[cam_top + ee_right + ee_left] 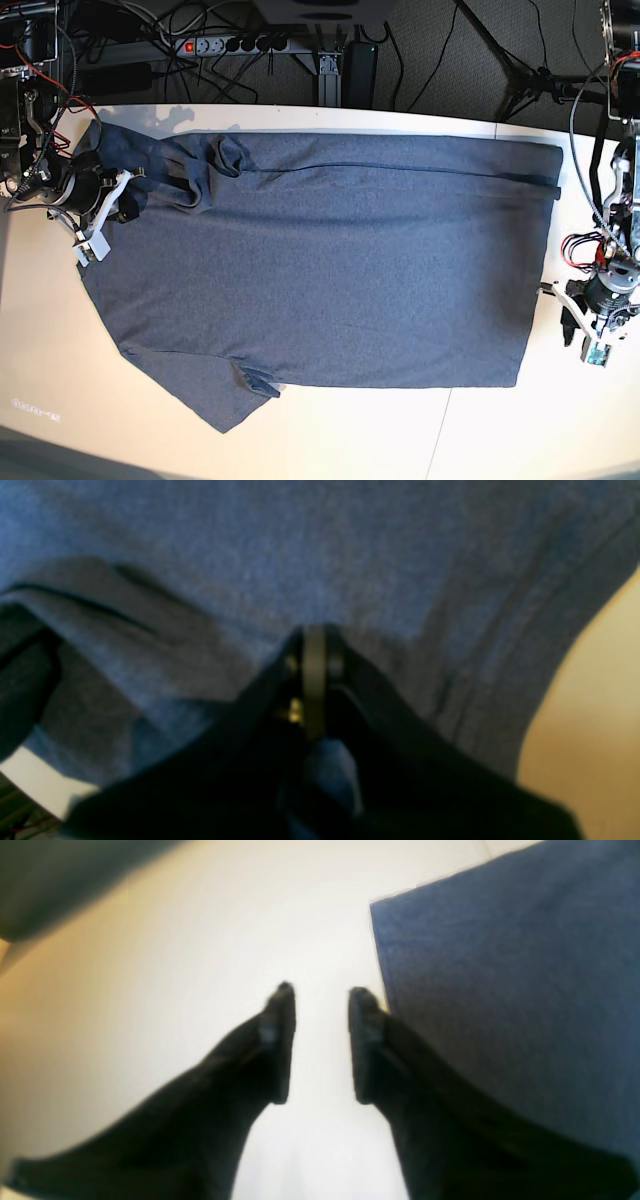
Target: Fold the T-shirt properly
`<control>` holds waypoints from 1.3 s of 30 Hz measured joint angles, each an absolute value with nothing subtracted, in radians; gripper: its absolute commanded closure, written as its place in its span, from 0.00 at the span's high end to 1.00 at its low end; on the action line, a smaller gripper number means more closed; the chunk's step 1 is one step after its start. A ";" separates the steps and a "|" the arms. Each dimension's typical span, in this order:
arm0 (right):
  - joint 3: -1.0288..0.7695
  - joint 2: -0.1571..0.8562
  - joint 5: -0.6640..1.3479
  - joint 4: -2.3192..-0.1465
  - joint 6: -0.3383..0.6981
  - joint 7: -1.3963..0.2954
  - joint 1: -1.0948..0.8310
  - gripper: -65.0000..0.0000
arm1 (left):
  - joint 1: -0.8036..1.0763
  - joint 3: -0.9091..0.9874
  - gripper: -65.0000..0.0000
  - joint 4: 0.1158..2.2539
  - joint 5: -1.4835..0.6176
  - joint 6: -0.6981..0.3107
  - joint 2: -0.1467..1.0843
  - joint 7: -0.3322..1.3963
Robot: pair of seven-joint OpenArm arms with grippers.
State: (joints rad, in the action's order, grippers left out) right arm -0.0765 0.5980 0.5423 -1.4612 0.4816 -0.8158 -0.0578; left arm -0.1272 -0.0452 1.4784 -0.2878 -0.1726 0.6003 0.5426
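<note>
The slate-blue T-shirt (330,260) lies spread wide over the table, plain side up, with one sleeve (225,395) at the front left. Its cloth is bunched in folds (200,165) at the back left. There my right gripper (132,195) sits at the shirt's left edge. The right wrist view shows that gripper (314,630) shut with nothing between its fingers and the T-shirt (300,555) filling the frame. My left gripper (322,992) stands open over bare table, just off the T-shirt's (510,990) edge, holding nothing. In the base view that left gripper (570,318) is beside the shirt's right edge.
The pale table (400,430) shows bare along the front and at both ends. Behind its back edge lie a power strip (235,45) and loose cables. Arm bases and wiring stand at the far left (25,110) and far right (620,150).
</note>
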 measured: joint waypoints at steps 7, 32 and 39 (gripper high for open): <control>-0.076 0.598 0.542 -1.461 0.482 -0.815 -0.058 0.00 | -0.303 -0.045 0.45 1.090 -0.439 -0.285 0.531 0.400; -0.076 0.598 0.542 -1.461 0.482 -0.816 -0.057 0.00 | -0.579 -0.038 0.57 0.486 -0.761 -0.466 0.425 0.424; -0.076 0.598 0.542 -1.461 0.482 -0.817 -0.057 0.00 | -0.580 -0.038 0.57 0.486 -0.689 -0.469 0.390 0.355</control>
State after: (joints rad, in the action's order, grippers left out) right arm -0.0765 0.5980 0.5423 -1.4612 0.4820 -0.8165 -0.0574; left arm -0.5797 -0.0380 0.4858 -0.6888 -0.4690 0.3901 0.3550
